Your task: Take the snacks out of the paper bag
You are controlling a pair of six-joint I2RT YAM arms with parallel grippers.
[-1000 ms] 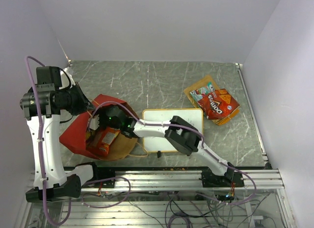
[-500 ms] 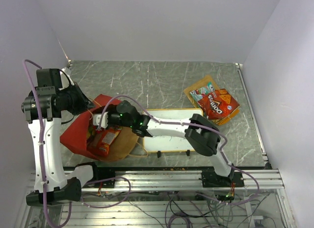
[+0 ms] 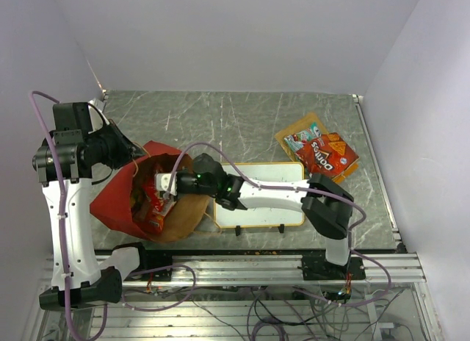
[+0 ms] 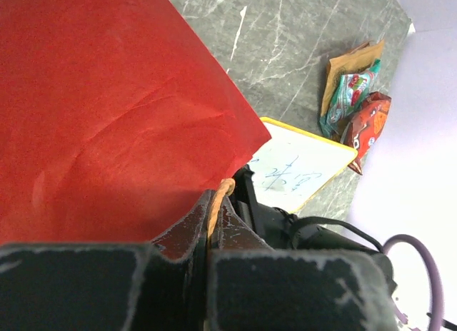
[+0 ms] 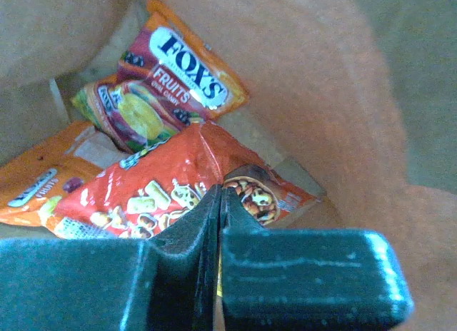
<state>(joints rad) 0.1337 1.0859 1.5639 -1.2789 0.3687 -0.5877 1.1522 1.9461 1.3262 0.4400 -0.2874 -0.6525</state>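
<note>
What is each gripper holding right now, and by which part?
Left gripper pinches the paper bag by its handle. Right gripper, inside the bag, is shut on the red-orange snack packet at its upper edge.

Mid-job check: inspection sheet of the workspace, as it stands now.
Surface: grey marbled table.
Job's things: paper bag open at left, Fox's packet and others inside; pile of packets out at right.
Clutter: whiteboard beside the bag.
Grippers: left gripper shut on the bag's handle; right gripper shut on red packet inside the bag.
Cables: purple cable along each arm; loose wires below the table front.
Surroundings: plain walls; nothing else seen.
</note>
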